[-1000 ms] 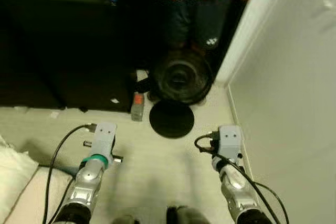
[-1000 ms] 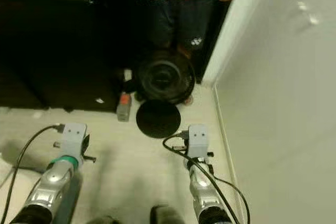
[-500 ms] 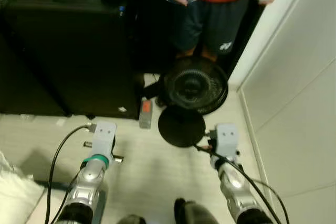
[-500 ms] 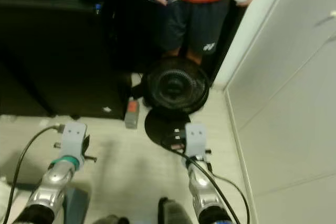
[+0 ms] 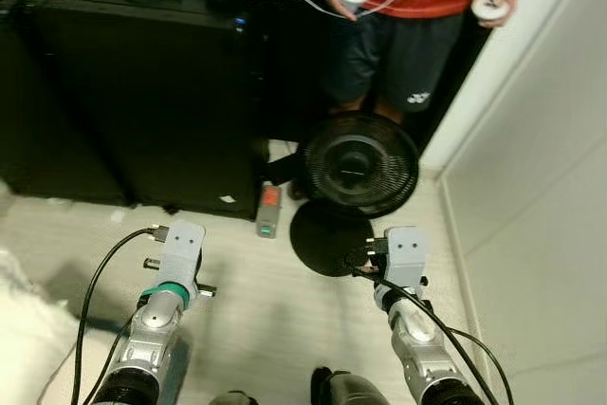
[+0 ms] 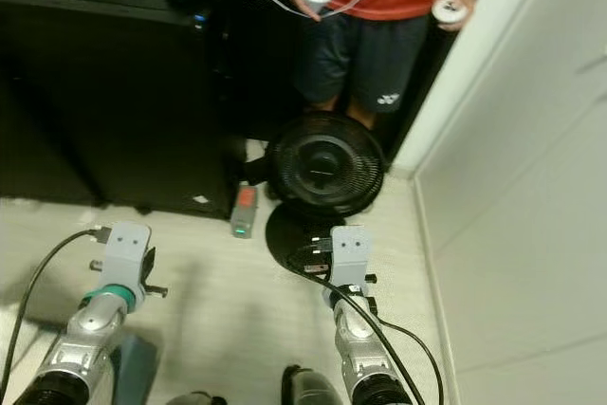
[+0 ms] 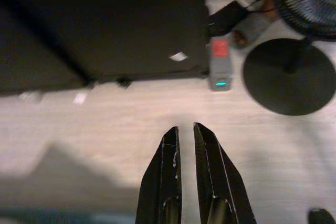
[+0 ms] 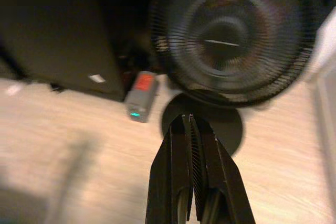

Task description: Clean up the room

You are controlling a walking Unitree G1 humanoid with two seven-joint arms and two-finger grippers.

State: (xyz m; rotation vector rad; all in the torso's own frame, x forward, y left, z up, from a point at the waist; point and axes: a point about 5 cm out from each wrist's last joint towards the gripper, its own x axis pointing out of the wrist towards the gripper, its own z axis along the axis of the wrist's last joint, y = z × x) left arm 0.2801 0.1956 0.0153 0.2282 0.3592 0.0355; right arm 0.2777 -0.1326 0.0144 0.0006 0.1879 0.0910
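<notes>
Black and round-based, the floor fan [image 5: 360, 163] stood ahead beside the grey power brick [image 5: 269, 211], so I held my left hand [image 7: 185, 132] and right hand [image 8: 187, 121] forward, both narrow and empty.

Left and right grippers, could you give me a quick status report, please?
Left gripper nearly shut, empty, above bare floor. Right gripper shut, empty, pointing at the black fan. Person stands just behind the fan.

White logo on shorts [image 5: 414, 98], unreadable.
</notes>
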